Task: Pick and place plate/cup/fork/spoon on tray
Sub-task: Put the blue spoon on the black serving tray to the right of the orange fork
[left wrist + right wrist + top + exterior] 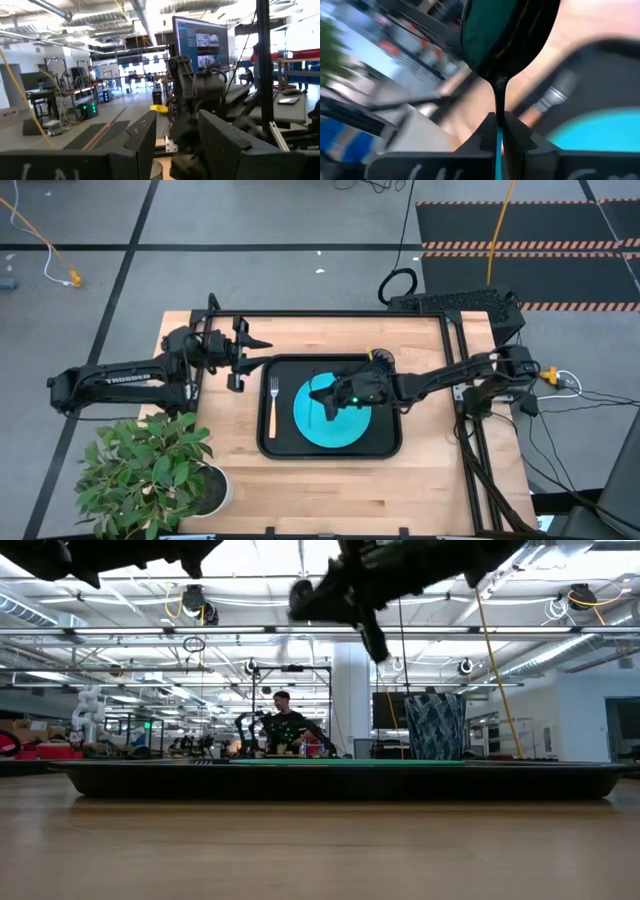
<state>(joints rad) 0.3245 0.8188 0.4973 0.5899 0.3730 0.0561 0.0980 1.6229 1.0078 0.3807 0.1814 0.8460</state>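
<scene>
Wooden table: right gripper clamped on spoon above plate; left gripper parted, empty

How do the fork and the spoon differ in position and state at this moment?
The fork lies flat on the tray, left of the plate; the spoon is clamped in the right claw, above the plate. The fork is free and untouched; the spoon is held by its handle, bowl outward. Both are slim cutlery.
</scene>
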